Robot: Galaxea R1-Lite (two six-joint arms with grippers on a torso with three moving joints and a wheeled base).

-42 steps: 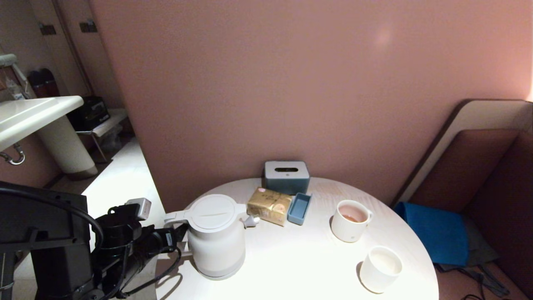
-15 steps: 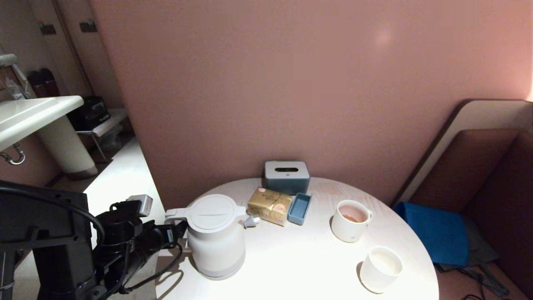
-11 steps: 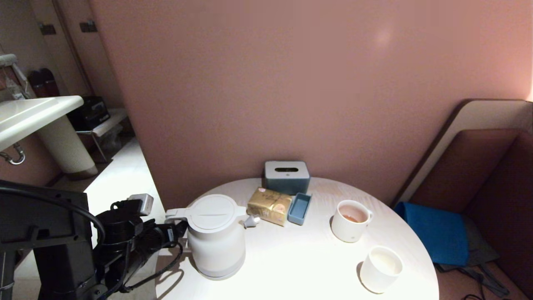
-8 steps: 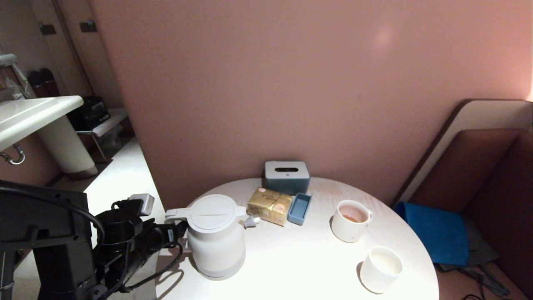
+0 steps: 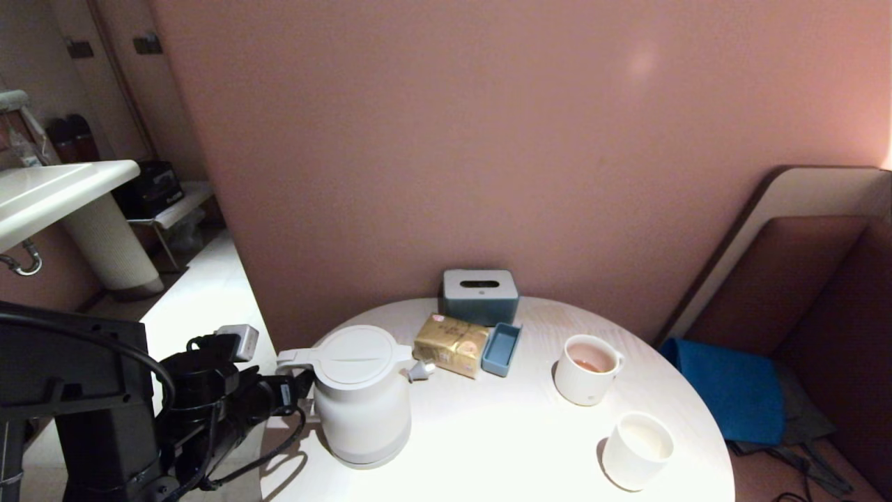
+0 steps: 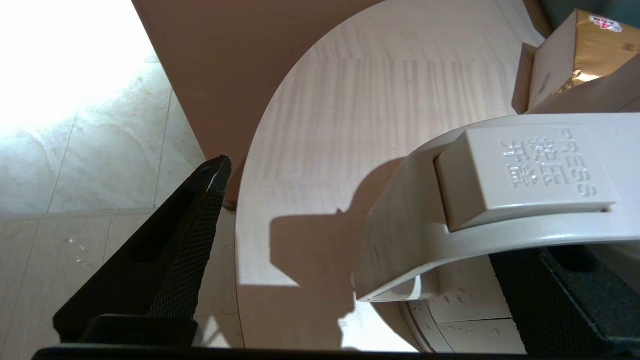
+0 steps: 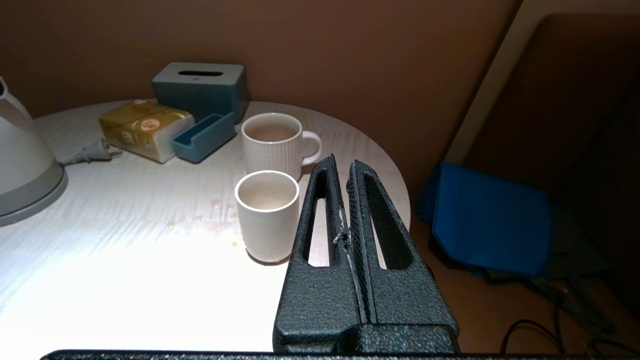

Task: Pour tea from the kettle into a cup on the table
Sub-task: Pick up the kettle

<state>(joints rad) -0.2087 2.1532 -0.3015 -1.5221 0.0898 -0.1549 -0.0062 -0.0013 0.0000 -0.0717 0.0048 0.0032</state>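
Note:
The white kettle (image 5: 362, 397) stands upright on the near left of the round pale table (image 5: 502, 432), lid shut. My left gripper (image 5: 291, 390) is open at the kettle's loop handle (image 6: 450, 210). One finger (image 6: 170, 260) stands wide of the handle over the table edge, the other finger (image 6: 560, 300) lies under it. The plain white cup (image 5: 635, 452) stands at the near right, also seen as the cup (image 7: 267, 215) beside my shut right gripper (image 7: 342, 165). Reddish tea (image 5: 589, 364) shows in a handled mug (image 5: 587, 369) behind it.
A grey-blue tissue box (image 5: 479, 296), a gold packet (image 5: 451, 344), a small blue tray (image 5: 502, 348) and the kettle's plug (image 5: 420, 369) lie at the back. Drops (image 7: 215, 210) wet the table near the cup. A sink (image 5: 56, 195) stands far left, a blue cushion (image 5: 725, 390) at right.

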